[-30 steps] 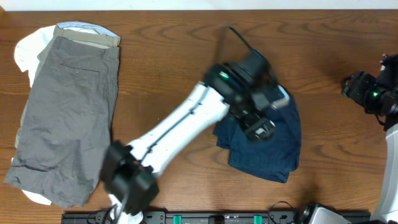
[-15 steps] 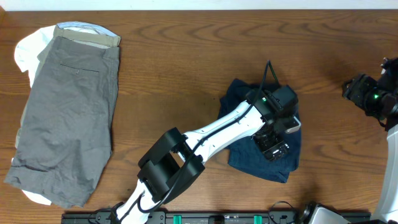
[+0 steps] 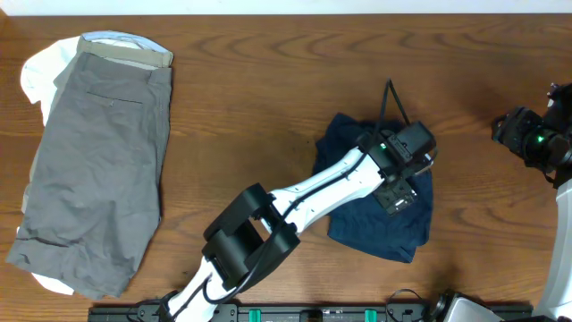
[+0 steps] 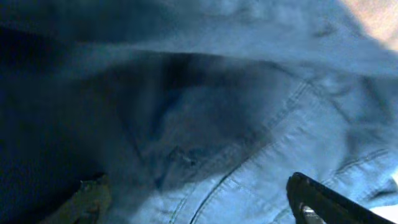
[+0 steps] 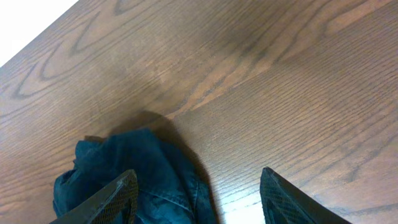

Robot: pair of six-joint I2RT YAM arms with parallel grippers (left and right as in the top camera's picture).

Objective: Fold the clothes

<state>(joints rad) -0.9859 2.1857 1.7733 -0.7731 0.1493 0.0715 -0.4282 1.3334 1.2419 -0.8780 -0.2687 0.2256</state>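
Observation:
The dark navy-blue shorts (image 3: 375, 228) lie crumpled on the wooden table, right of centre. My left gripper (image 3: 399, 190) is down on their upper right part. In the left wrist view its two fingers (image 4: 199, 202) stand wide apart, open, with wrinkled blue fabric and seams (image 4: 249, 124) filling the frame between them. My right gripper (image 3: 505, 127) hovers off to the right, away from the shorts. In the right wrist view it is open and empty (image 5: 198, 177) over bare wood, with an edge of the shorts (image 5: 124, 180) at lower left.
Grey shorts with a slit back pocket (image 3: 98, 170) lie flat at the far left on a white garment (image 3: 36, 72), with a khaki waistband (image 3: 125, 46) at their top. The left arm (image 3: 304, 192) stretches diagonally across the table's middle.
My left arm has swung right and settled lower on the navy shorts, its gripper now further right on the fabric. The right arm has not moved.

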